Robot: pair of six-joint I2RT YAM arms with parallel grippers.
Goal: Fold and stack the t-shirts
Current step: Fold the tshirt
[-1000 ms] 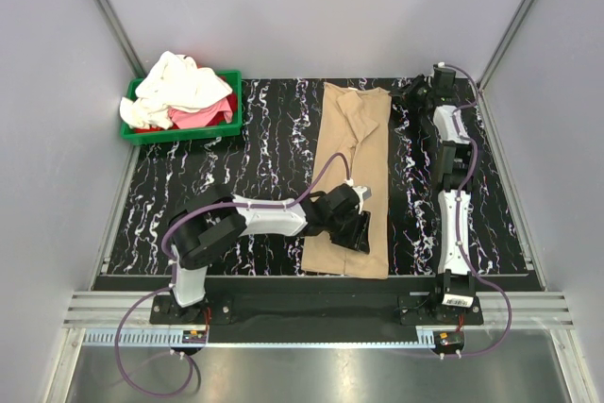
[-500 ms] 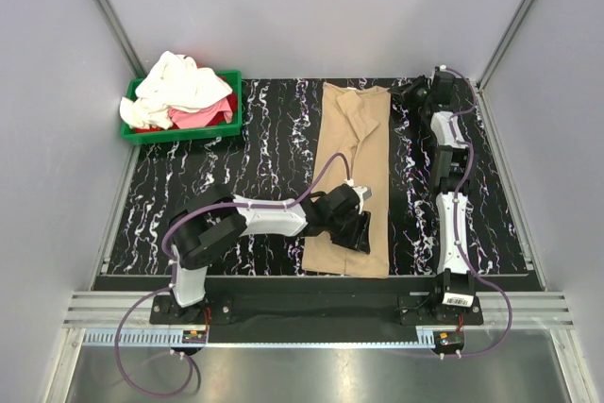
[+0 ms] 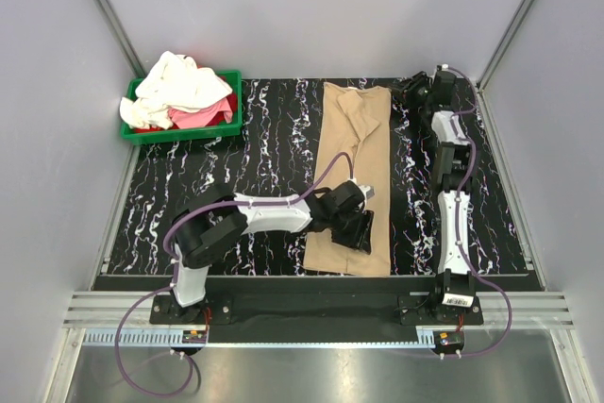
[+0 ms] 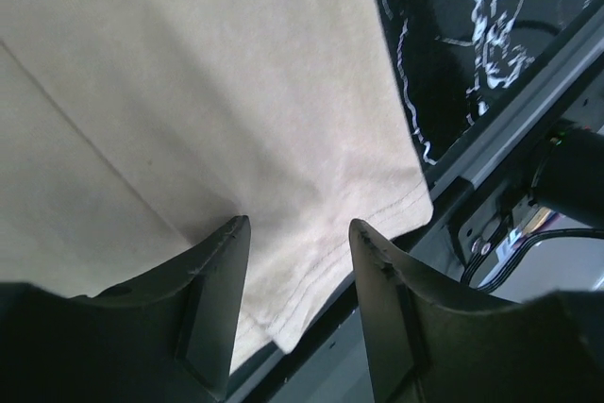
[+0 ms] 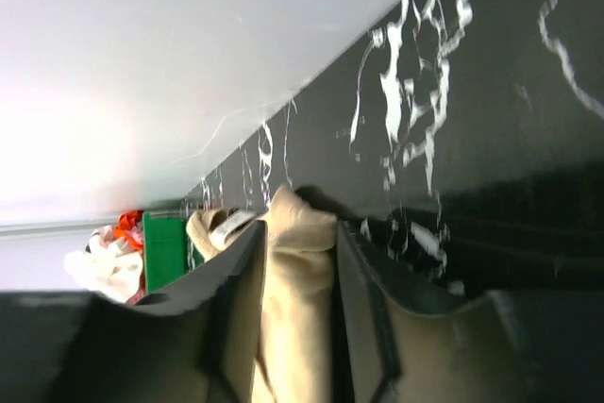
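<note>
A tan t-shirt [image 3: 354,153], folded into a long strip, lies down the middle of the black marbled table. My left gripper [image 3: 359,230] hovers over its near end. In the left wrist view it [image 4: 300,226] is open, with the shirt's hem corner [image 4: 377,205] below the jaws. My right gripper [image 3: 413,92] is at the shirt's far right corner. In the right wrist view it [image 5: 297,233] is open and low, and the tan cloth [image 5: 297,280] shows in the gap between the fingers.
A green bin [image 3: 179,134] at the far left holds a heap of white and pink shirts [image 3: 179,87]; it also shows in the right wrist view [image 5: 162,247]. The table's near edge and metal rail [image 4: 491,153] run just past the hem. Grey walls enclose the table.
The right arm has barely moved, its gripper still at the shirt's far right corner. The left gripper has stayed over the near end of the shirt.
</note>
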